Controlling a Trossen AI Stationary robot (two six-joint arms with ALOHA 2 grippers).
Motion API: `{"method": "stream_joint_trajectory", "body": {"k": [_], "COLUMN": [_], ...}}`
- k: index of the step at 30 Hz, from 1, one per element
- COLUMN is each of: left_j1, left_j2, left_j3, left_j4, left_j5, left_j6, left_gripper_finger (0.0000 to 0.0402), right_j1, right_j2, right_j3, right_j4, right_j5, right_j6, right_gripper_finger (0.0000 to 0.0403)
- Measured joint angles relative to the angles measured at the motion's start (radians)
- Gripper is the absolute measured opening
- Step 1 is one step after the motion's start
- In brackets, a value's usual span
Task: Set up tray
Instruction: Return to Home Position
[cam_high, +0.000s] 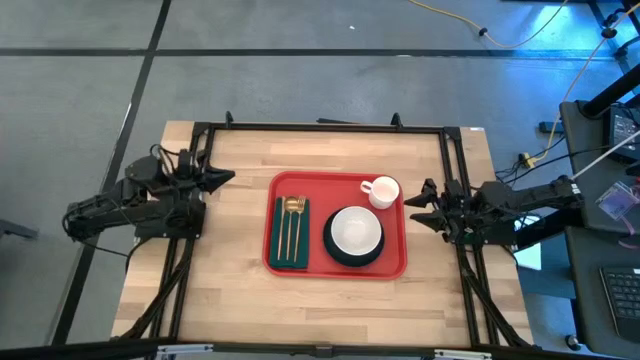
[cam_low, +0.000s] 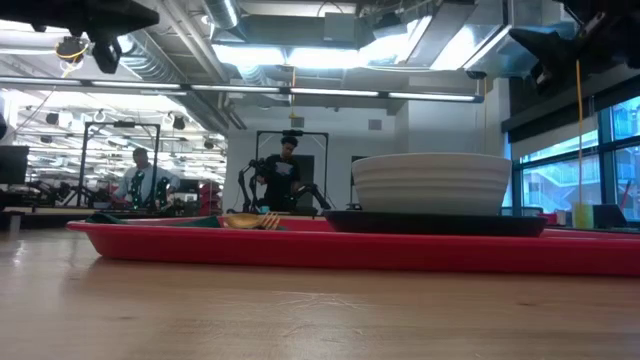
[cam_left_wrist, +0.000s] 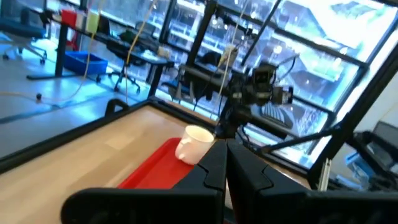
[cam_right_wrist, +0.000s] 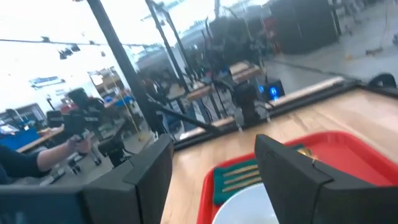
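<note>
Red tray (cam_high: 394, 256) on pale wood table (cam_high: 230, 285), left claw (cam_high: 230, 177) pressed together, right claw (cam_high: 411, 210) spread, person (cam_low: 138, 176) in room behind

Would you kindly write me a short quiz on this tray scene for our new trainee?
1. True or false: the bowl sits on a dark plate on the tray.
2. What lies on the napkin? A) cup B) gold cutlery C) bowl
3. Fill in: the left end effector is shut; the right end effector is ____.
Key: 1 true; 2 B; 3 open.
</note>
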Motion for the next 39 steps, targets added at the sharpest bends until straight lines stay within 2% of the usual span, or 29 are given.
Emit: {"method": "stream_joint_trajectory", "body": {"k": [5, 8, 18, 22, 31, 39], "left_j1": [0.0, 0.0, 0.0, 0.0, 0.0, 0.0], "left_j2": [-0.101, -0.1, -0.1, -0.1, -0.1, -0.098], "left_j3": [-0.066, -0.105, -0.256, -0.303, -0.357, -0.357], "left_j4": [0.011, 0.0, 0.175, 0.226, 0.214, 0.154], "left_j5": [-0.039, -0.042, -0.027, -0.024, -0.038, -0.076], "left_j6": [-0.003, -0.024, -0.056, -0.056, -0.042, 0.1], "left_gripper_finger": [0.0004, 0.0004, 0.0004, 0.0004, 0.0004, 0.0004], "right_j1": [0.0, 0.0, -0.005, -0.005, -0.005, -0.005], "right_j2": [-0.07, -0.106, -0.14, -0.14, -0.14, -0.125], "right_j3": [-0.106, -0.158, -0.158, -0.158, -0.157, -0.157], "right_j4": [0.097, 0.138, 0.116, 0.064, -0.097, -0.131], "right_j5": [-0.018, -0.025, -0.026, -0.026, -0.012, 0.01], "right_j6": [-0.023, -0.046, -0.145, -0.141, -0.091, -0.179], "right_gripper_finger": [0.0227, 0.0227, 0.0227, 0.0227, 0.0227, 0.0227]}}
